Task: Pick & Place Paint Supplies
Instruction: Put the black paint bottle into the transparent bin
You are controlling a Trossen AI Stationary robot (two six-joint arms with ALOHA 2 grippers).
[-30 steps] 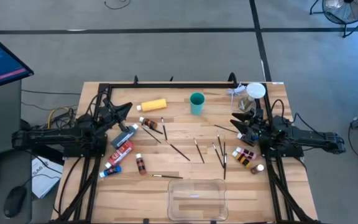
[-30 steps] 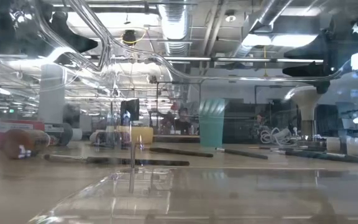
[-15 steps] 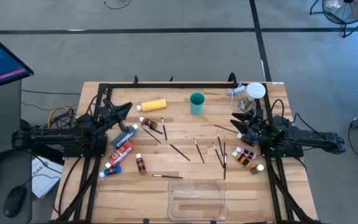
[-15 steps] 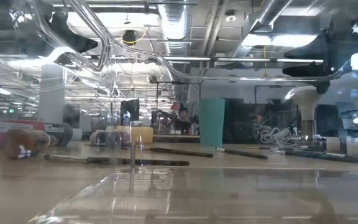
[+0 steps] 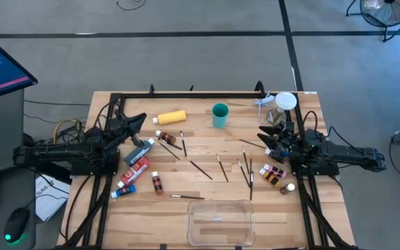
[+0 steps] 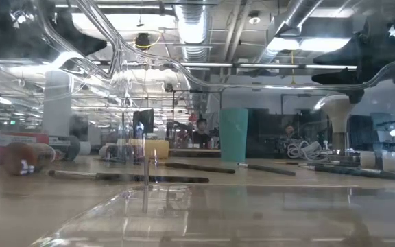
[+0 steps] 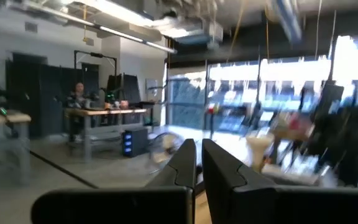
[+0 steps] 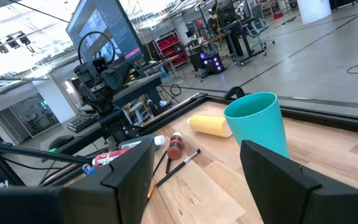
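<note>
No change over last second: left gripper (image 5: pixel 142 119) pinched closed, empty; right gripper (image 5: pixel 264 135) partly open, empty. Paint brushes (image 5: pixel 222 168), paint tubes (image 5: pixel 136 169) scattered on tabletop (image 5: pixel 200 147), tray (image 5: pixel 220 222) unfilled; picking not begun.

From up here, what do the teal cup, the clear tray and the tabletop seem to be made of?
Teal cup: likely plastic, with an even, slightly glossy colour.
Clear tray: transparent plastic, probably; the wood shows through it.
Tabletop: wood, butcher-block style, with visible grain and joined strips.
</note>
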